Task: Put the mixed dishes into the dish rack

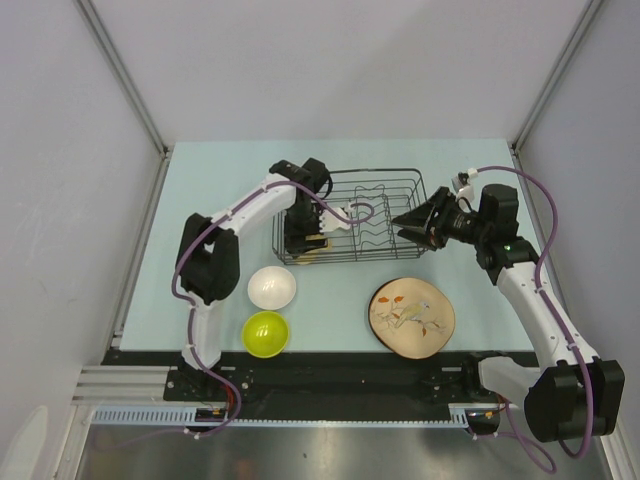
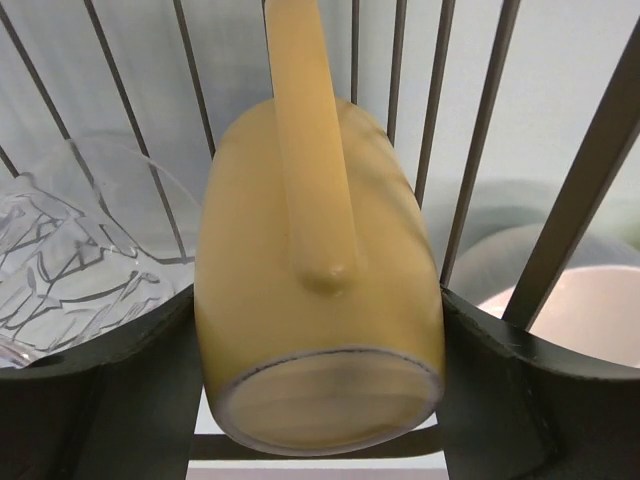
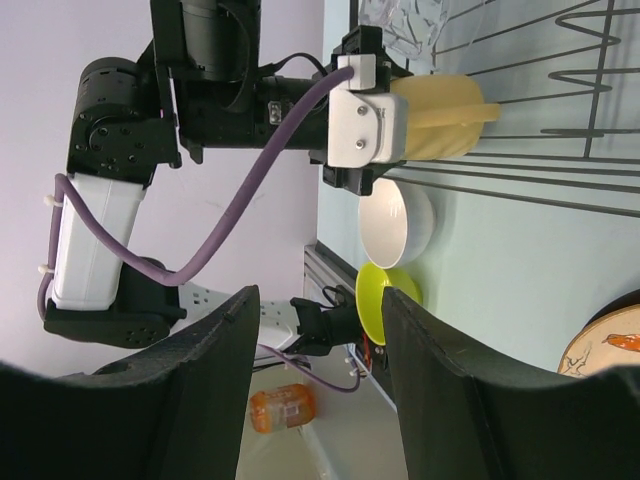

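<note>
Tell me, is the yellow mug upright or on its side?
On its side. The yellow mug turns its flat base to the left wrist camera, handle on top, gripped by the left claw against the dish rack wires.

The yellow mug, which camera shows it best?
Left wrist view: the yellow mug fills the frame, handle and base clear, held by the left gripper. Right wrist view shows only its side beyond that gripper; the top view, just a tan sliver under it.

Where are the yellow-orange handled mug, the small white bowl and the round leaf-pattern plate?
yellow-orange handled mug (image 2: 322,335): left wrist view, body below handle.
small white bowl (image 1: 271,287): top external view, centre.
round leaf-pattern plate (image 1: 412,317): top external view, centre.
</note>
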Action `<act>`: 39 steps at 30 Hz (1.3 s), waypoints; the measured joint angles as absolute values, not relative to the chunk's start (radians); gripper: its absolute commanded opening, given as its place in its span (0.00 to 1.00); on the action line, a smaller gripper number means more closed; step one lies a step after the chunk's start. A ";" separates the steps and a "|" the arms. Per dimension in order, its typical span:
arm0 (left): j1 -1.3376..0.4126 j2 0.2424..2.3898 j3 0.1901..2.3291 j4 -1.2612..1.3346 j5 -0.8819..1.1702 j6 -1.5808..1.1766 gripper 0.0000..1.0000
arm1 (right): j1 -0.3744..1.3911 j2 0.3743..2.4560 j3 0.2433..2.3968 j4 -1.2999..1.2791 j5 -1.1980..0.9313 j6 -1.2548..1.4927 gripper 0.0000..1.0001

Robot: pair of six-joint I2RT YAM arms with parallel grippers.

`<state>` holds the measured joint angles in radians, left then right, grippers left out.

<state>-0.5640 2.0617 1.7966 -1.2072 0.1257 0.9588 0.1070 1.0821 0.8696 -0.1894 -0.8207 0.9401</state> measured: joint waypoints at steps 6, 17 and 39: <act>-0.556 2.062 1.797 -1.256 0.114 1.012 0.50 | 0.105 1.082 0.870 -0.190 -0.821 0.941 0.57; -0.555 2.062 1.807 -1.282 0.074 1.034 1.00 | 0.104 1.081 0.870 -0.192 -0.821 0.937 0.60; -0.548 1.930 2.003 -1.334 0.136 1.002 1.00 | 0.108 1.079 0.868 -0.228 -0.817 0.891 0.67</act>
